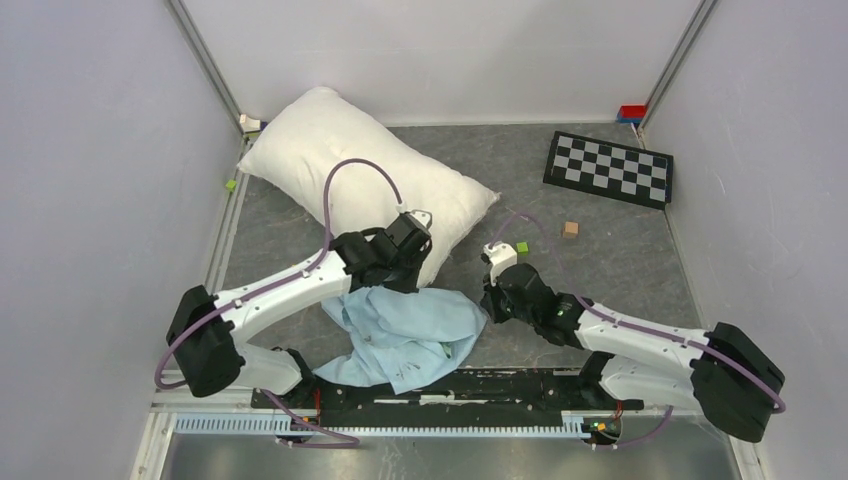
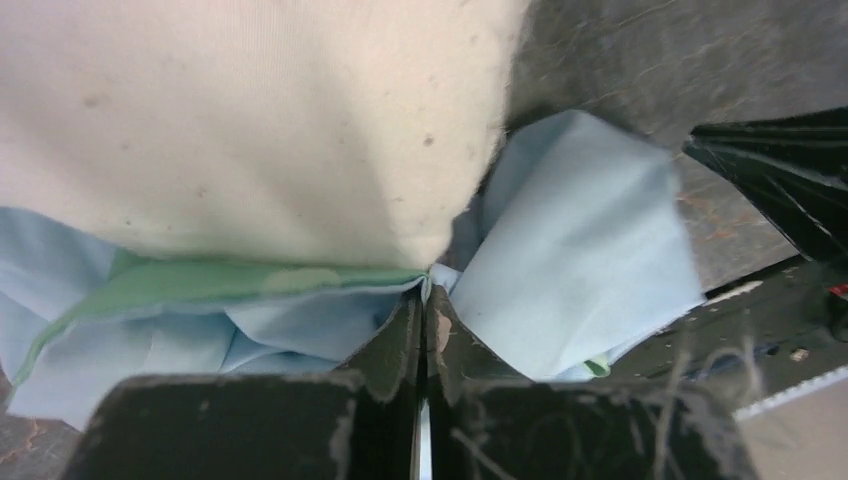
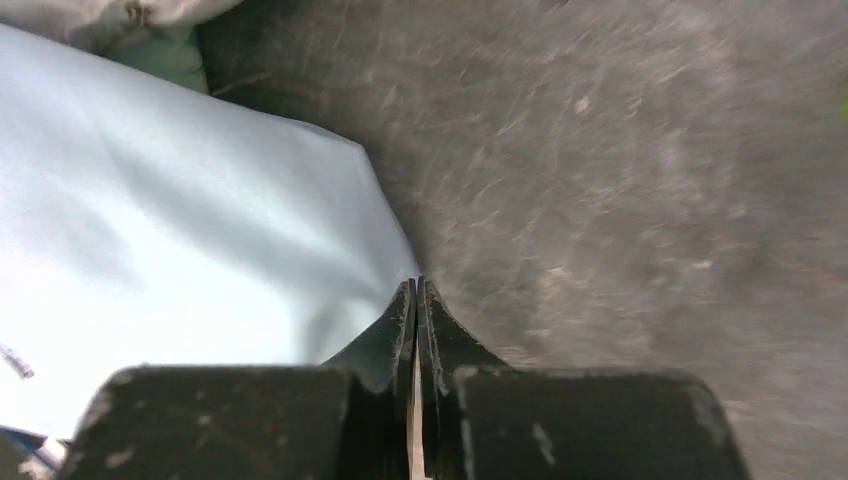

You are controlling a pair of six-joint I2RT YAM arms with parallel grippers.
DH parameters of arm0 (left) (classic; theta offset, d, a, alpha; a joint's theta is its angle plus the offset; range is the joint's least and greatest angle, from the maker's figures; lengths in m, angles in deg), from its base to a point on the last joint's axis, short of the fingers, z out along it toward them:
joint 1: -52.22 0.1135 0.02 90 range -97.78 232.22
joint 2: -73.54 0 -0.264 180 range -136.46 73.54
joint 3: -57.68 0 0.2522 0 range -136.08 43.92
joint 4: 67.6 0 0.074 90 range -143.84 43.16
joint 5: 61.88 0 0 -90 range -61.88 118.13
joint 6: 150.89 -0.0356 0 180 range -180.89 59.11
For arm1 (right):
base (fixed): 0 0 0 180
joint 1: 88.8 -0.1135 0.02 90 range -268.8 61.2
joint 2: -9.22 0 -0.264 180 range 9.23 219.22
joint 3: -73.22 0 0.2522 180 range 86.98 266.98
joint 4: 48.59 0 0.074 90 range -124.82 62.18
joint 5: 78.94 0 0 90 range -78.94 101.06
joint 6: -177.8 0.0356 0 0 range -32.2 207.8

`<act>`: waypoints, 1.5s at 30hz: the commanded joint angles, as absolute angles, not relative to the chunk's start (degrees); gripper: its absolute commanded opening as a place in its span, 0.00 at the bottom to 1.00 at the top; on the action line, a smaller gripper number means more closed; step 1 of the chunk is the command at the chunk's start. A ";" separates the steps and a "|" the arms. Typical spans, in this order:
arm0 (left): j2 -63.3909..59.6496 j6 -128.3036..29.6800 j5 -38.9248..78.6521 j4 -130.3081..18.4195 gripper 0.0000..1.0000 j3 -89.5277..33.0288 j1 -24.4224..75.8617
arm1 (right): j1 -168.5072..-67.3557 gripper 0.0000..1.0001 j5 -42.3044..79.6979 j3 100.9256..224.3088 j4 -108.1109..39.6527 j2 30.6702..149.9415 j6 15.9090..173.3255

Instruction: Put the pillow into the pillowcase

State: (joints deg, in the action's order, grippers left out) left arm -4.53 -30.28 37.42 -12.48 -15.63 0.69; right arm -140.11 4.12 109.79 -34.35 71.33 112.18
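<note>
The off-white pillow lies slantwise at the back left of the grey table; its near end fills the top of the left wrist view. The light-blue pillowcase lies crumpled between the arms, its mint-green reverse showing under the pillow. My left gripper is at the pillow's near end, shut on the pillowcase's edge. My right gripper is at the fabric's right side, jaws together beside the edge of the pillowcase.
A black-and-white checkerboard lies at the back right. A wooden cube and a green cube sit beyond my right gripper. Small blocks sit by the left wall and in the back corners. Walls close in three sides.
</note>
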 commanded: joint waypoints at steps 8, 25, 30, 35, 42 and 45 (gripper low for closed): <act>2.03 -35.55 35.26 -6.03 0.02 -43.50 -0.60 | -140.22 0.00 -18.05 138.80 -11.83 63.75 104.19; -11.24 -40.54 50.01 1.66 0.02 -70.95 -0.43 | -140.26 0.98 0.80 126.69 -17.65 53.84 105.21; -12.86 -40.50 49.32 1.45 0.02 -71.33 -0.43 | -140.39 0.98 2.78 119.69 -23.01 51.83 106.53; -13.29 -40.84 50.51 1.08 0.02 -71.62 -0.29 | -141.83 0.98 6.23 114.06 -30.11 54.51 108.81; -13.33 -41.03 49.45 0.80 0.02 -72.19 -0.08 | -142.86 0.98 8.90 107.21 -41.19 58.11 110.77; -13.06 -41.03 49.17 0.39 0.02 -72.26 -0.08 | -143.02 0.97 10.89 105.24 -47.99 62.65 112.07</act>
